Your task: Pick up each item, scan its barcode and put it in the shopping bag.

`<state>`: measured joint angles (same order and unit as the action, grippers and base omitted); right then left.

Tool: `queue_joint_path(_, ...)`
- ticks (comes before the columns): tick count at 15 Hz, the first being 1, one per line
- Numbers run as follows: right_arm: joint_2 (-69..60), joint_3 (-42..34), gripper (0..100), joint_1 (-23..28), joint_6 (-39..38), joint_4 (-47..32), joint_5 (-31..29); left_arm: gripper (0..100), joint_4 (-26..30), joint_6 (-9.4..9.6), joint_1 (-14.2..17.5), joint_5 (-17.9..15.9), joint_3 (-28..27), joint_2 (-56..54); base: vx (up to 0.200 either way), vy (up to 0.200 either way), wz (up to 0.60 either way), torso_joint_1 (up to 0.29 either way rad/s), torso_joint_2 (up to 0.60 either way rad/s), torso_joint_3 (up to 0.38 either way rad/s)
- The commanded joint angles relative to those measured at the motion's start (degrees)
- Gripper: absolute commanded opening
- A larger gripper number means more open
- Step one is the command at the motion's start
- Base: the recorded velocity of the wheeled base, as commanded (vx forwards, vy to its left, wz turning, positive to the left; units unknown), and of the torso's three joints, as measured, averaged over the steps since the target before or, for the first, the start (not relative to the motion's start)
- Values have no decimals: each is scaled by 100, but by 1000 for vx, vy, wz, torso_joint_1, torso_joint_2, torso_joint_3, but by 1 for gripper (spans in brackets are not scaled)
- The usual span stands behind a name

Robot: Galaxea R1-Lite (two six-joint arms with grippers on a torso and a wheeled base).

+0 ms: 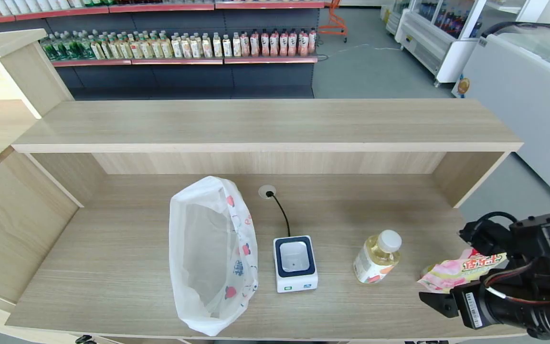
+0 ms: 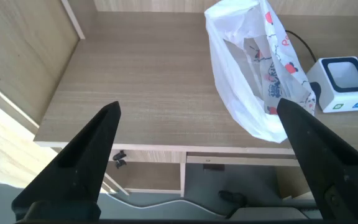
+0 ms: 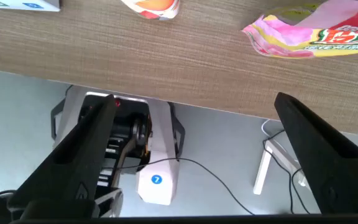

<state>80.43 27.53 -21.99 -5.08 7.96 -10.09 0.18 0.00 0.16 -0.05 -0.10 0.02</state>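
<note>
From the head, on the table (image 1: 112, 267): shopping bag (image 1: 213, 253) standing open, scanner (image 1: 295, 263) just beside, bottle (image 1: 377, 258) upright, pink snack pouch (image 1: 461, 272) lying by the right arm. From the left wrist: left hand (image 2: 199, 109) spread wide, empty, near the bag. From the right wrist: right hand (image 3: 196, 102) wide, empty, off the table's front edge near the pouch.

On the wooden counter (image 1: 112, 277) before me, a white translucent plastic shopping bag (image 1: 213, 253) stands open. Just beside it is a white box scanner (image 1: 295, 263), then an upright yellowish white-capped bottle (image 1: 377, 258). A pink foil snack pouch (image 1: 461, 272) lies flat on my right.
</note>
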Motion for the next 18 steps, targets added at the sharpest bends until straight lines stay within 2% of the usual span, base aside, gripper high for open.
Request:
queue_joint_path(1,798,-72,100,-16,51,408,-283,100,-1,0,2,-4,1,-2,0,0,0,0,0,0)
queue_joint_path(3,1115,-116,100,-86,16,681,-291,100,-1,0,2,-4,1,-2,0,0,0,0,0,0)
queue_joint_path(8,2152,-177,100,-332,60,2236,-520,100,-1,0,2,-4,1,-2,0,0,0,0,0,0)
queue_joint_path(13,2767,-177,100,-490,60,3361,-678,100,-1,0,2,5,1,-2,0,0,0,0,0,0)
queue_joint_path(18,3259,-160,100,-666,51,4135,-687,100,-1,0,2,5,1,-2,0,0,0,0,0,0)
